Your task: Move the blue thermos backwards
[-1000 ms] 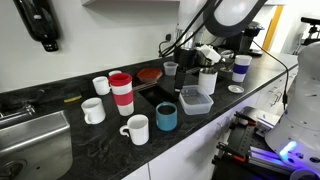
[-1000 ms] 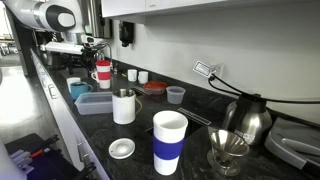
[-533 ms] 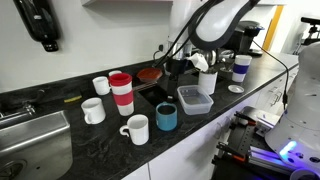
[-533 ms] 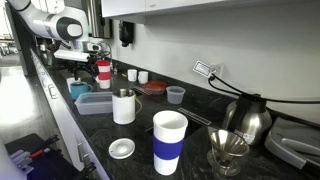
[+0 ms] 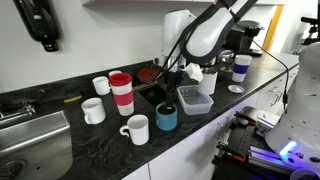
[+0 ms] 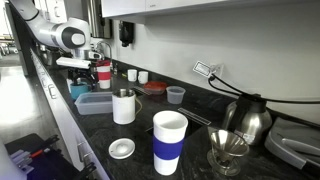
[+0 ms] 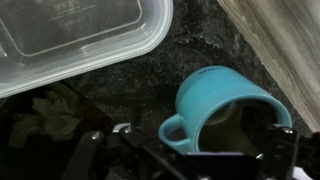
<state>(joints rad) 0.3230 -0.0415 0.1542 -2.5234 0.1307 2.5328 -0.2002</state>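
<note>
Thermos (image 5: 166,118) stands near the worktop's (image 5: 60,128) front edge, between a white mug (image 5: 137,129) and a clear tub (image 5: 195,99). It looks rigid, light and probably slick, so pinch across the rim. Gripper (image 5: 183,71) hovers above it, apparently open and empty.

The blue thermos (image 7: 225,95) stands on the dark speckled counter (image 7: 130,85), seen from above, and it shows a small handle on its side. A clear plastic container (image 7: 70,35) lies near it, not touching. The dark fingers of the gripper (image 7: 190,152) are spread wide at the lower edge.
</note>
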